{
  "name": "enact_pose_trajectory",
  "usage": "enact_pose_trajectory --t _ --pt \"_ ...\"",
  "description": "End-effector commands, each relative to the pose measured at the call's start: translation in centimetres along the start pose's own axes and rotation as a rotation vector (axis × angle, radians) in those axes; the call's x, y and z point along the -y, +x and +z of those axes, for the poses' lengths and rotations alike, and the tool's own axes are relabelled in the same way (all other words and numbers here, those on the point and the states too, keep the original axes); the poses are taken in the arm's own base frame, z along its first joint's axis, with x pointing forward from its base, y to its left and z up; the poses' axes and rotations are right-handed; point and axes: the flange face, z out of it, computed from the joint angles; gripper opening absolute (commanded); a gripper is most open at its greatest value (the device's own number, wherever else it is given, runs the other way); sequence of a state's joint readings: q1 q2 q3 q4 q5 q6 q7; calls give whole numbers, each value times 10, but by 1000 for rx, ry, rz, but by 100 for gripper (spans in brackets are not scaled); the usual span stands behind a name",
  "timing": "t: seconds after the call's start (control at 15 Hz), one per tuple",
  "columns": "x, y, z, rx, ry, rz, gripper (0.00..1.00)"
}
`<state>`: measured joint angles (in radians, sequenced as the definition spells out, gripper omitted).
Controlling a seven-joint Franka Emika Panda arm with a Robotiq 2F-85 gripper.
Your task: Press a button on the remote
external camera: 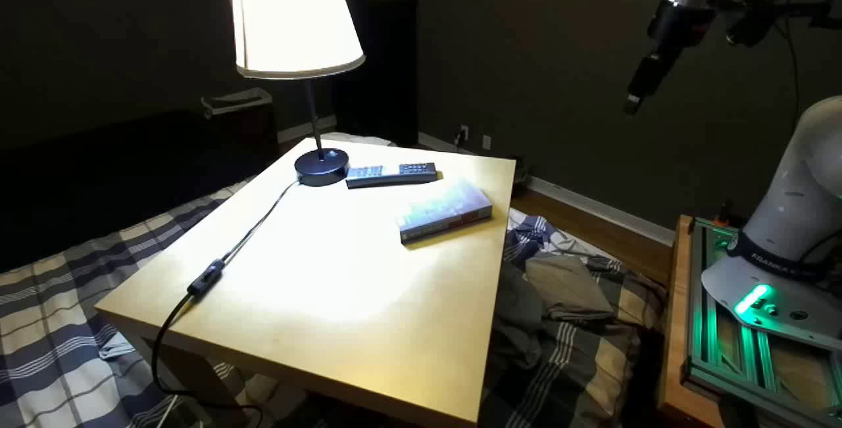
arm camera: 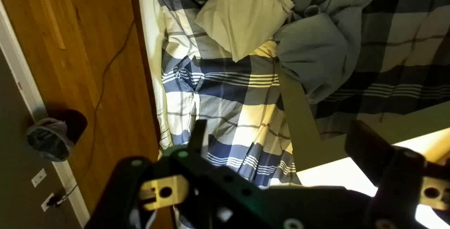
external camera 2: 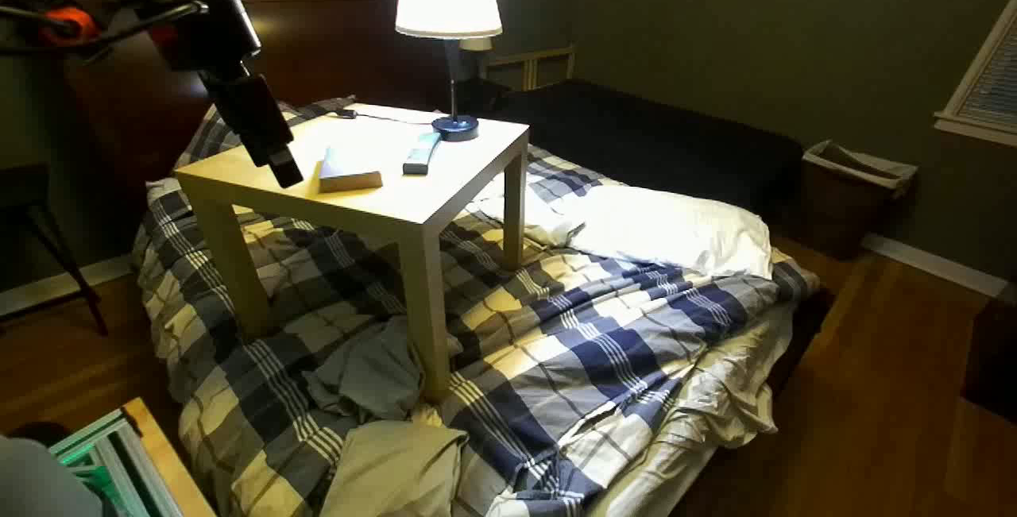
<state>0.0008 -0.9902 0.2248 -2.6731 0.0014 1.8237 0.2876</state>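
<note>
The remote (external camera: 393,175) is a slim dark bar with rows of buttons and a paler middle. It lies flat on the table beside the lamp base, and also shows in an exterior view (external camera 2: 422,153). My gripper (external camera: 633,103) hangs in the air, high and well apart from the remote, on the robot's side of the table. It also shows in an exterior view (external camera 2: 288,169). In the wrist view my gripper (arm camera: 281,137) has its two fingers wide apart with nothing between them. The remote is out of the wrist view.
A lit lamp (external camera: 321,165) stands behind the remote; its cord and switch (external camera: 207,278) run across the table (external camera: 395,342). A blue-grey slab-like box (external camera: 445,211) lies near the remote. The table stands on a bed with a plaid cover (external camera 2: 604,342).
</note>
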Motion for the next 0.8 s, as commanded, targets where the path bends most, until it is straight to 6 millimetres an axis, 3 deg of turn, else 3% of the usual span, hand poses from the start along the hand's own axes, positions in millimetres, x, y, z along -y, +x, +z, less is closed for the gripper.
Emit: enact_pose_trajectory --t 0.0,0.6,0.73 --pt "0 0 -1 1 0 0 100" --pt "0 0 -1 1 0 0 100" --pt "21 4 2 -3 7 -57 100"
